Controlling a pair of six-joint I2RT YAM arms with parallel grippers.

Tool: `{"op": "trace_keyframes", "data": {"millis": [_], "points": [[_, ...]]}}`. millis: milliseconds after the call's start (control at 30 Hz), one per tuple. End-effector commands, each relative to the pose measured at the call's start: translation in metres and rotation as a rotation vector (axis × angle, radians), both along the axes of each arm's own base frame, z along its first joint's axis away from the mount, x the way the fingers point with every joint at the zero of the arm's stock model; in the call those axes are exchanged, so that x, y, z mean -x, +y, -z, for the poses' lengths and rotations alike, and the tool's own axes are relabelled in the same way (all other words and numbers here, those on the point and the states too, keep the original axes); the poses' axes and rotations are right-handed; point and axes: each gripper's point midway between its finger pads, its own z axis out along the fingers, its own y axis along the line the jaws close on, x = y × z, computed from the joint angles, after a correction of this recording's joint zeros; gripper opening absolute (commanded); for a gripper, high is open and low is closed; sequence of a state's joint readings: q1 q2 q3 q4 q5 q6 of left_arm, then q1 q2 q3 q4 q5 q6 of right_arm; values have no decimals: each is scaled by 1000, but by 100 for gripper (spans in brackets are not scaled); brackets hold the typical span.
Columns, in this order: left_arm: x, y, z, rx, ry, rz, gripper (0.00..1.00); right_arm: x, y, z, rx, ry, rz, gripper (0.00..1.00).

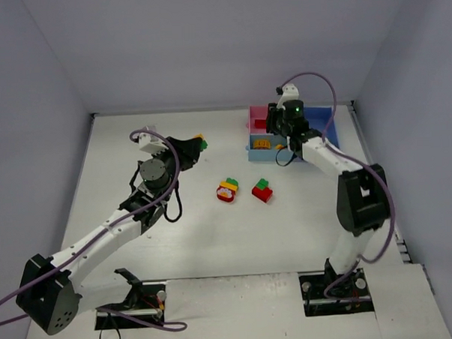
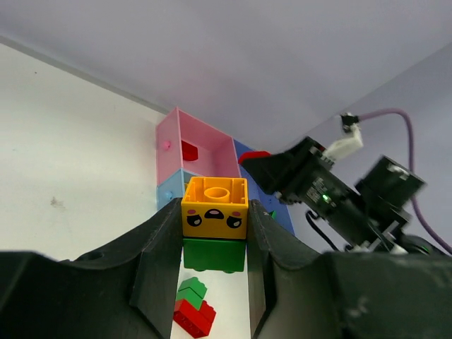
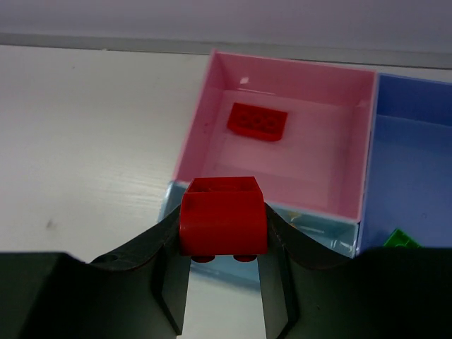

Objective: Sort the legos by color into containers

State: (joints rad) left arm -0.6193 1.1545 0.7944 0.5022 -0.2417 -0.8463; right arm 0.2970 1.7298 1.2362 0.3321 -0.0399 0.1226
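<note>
The white desk (image 1: 206, 238) fills a grey-walled corner. The left arm (image 1: 109, 231) reaches toward the middle, and the right arm (image 1: 358, 197) bends over the joined trays at the far right, its wrist covering part of them. The blue tray (image 1: 325, 124) is the largest, with the pink tray (image 1: 252, 116) and light blue tray (image 1: 259, 154) on its left. The left claw (image 2: 214, 226), off the desk and well apart from the trays, is clamped on a yellow brick (image 2: 215, 205) stacked on a green brick (image 2: 214, 254). The right claw (image 3: 222, 226) pinches a red brick (image 3: 222, 215) above the pink tray's near wall. Another red piece (image 3: 258, 121) lies in the pink tray, an orange piece (image 1: 262, 144) in the light blue one, and a green piece (image 3: 402, 240) in the blue one. Two clumps, one red and yellow (image 1: 228, 190) and one green on red (image 1: 262, 190), lie on the desk between the arms.
</note>
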Motion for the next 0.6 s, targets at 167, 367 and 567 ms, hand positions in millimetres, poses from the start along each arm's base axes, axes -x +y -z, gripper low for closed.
{"op": "trace_keyframes", "data": {"millis": [167, 367, 567], "points": [[18, 10, -23, 51, -39, 27, 0, -82, -23, 1, -2, -44, 118, 8], [21, 13, -25, 55, -33, 20, 0, -108, -19, 16, 11, -27, 112, 49], [17, 9, -23, 90, 5, 26, 0, -89, -11, -5, 6, -41, 36, 65]]}}
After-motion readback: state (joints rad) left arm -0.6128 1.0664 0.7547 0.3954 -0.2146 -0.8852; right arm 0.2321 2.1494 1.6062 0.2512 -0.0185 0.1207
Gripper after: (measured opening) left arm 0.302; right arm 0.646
